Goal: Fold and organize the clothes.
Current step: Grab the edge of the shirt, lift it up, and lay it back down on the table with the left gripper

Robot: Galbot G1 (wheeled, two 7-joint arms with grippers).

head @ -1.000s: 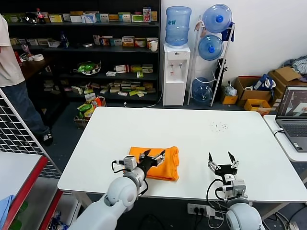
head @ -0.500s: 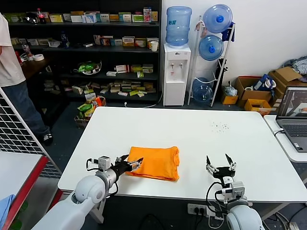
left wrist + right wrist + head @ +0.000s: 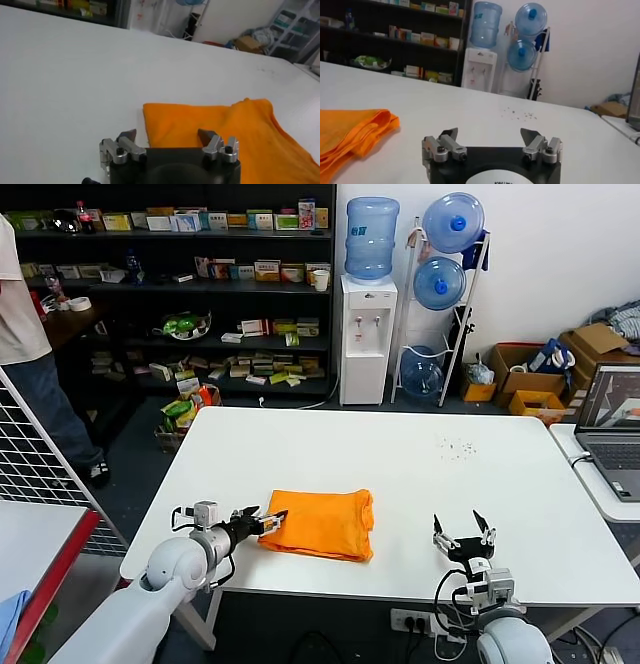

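Head view shows the orange T-shirt (image 3: pixel 320 524) folded into a compact rectangle, lying flat on the white table (image 3: pixel 400 464) near its front edge and a little left of centre. The left gripper (image 3: pixel 263 521) sits low over the table just beside the shirt's left edge, its fingers spread wide and empty; from this angle it is hard to say whether a fingertip brushes the cloth. In the left wrist view, that gripper (image 3: pixel 168 135) has both fingertips apart with the shirt's left edge between them, and the near corner of the folded T-shirt (image 3: pixel 225 130) lies just ahead of it.

The right gripper (image 3: pixel 463 533) hovers near the table's front edge, well to the right of the shirt, with its jaws wide and holding nothing. The right wrist view confirms the spread fingers of that gripper (image 3: pixel 490 134) over bare tabletop, with the layered edge of the T-shirt (image 3: pixel 350 132) off to its side.

Beyond the far side of the table stand a water dispenser (image 3: pixel 368 334) and dark shelving (image 3: pixel 180 284) stocked with boxes. A laptop (image 3: pixel 612 429) rests on a side table at the right.
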